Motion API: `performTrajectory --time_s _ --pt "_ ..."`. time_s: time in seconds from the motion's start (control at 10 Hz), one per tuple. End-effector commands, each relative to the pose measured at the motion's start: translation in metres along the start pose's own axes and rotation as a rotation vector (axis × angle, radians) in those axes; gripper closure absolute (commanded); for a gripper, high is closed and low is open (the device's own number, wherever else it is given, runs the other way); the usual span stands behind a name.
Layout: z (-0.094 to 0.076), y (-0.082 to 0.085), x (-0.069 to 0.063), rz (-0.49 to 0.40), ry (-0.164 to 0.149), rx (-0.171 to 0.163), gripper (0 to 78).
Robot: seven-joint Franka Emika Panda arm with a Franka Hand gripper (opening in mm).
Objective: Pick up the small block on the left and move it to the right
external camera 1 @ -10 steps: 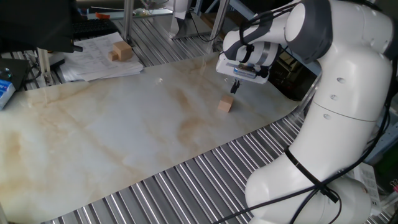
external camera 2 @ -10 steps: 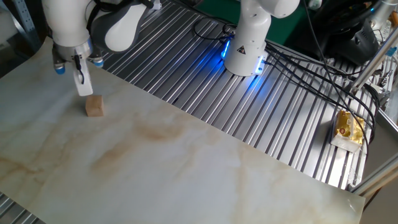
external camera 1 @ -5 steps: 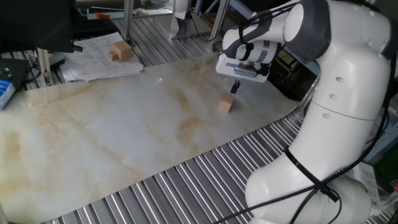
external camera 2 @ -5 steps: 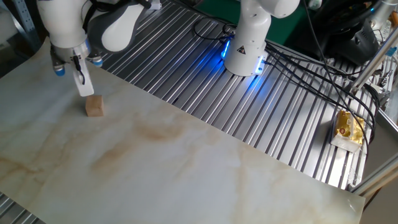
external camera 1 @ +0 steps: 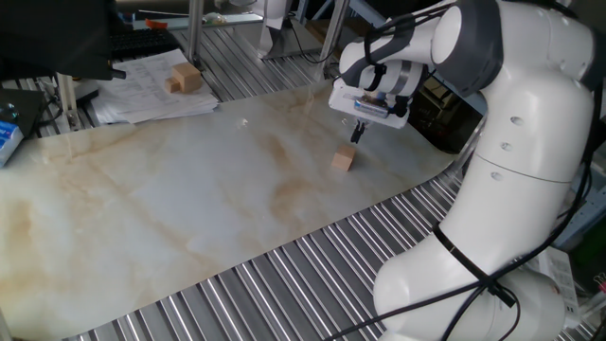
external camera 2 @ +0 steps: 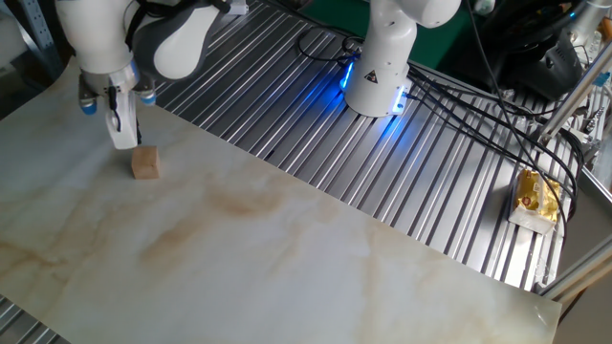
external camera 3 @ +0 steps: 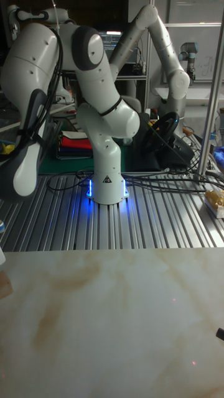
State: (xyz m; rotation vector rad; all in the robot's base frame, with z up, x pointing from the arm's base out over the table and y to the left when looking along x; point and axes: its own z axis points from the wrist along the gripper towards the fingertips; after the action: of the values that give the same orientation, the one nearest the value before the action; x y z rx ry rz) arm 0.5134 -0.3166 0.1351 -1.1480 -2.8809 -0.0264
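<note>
The small block (external camera 1: 343, 160) is a plain tan wooden cube resting on the marbled sheet (external camera 1: 189, 199), near the sheet's right side in one fixed view. In the other fixed view the block (external camera 2: 145, 163) lies at the far left. My gripper (external camera 1: 357, 134) hovers just above and slightly behind it. The fingers look pressed together with nothing between them. The white fingertip (external camera 2: 123, 132) ends a little above the cube's top without touching it. In the tall fixed view only a sliver of the block (external camera 3: 3, 287) shows at the left edge.
A larger tan wooden block (external camera 1: 185, 78) sits on a stack of papers (external camera 1: 151, 99) at the back left. Ridged metal table (external camera 2: 316, 143) surrounds the sheet. The robot base (external camera 2: 378, 72) glows blue, and a yellow packet (external camera 2: 535, 196) lies at the right.
The gripper has held still near the cube. The cube has not moved.
</note>
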Motion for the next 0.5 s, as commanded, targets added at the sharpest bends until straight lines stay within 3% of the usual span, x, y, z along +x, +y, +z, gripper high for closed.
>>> performTrajectory --time_s 0.1,0.5 --pt "-0.0026 -0.0002 0.0033 -0.059 -0.059 0.036 77.6" --pt "-0.0025 0.0028 0.0102 -0.061 -0.067 0.024 77.6"
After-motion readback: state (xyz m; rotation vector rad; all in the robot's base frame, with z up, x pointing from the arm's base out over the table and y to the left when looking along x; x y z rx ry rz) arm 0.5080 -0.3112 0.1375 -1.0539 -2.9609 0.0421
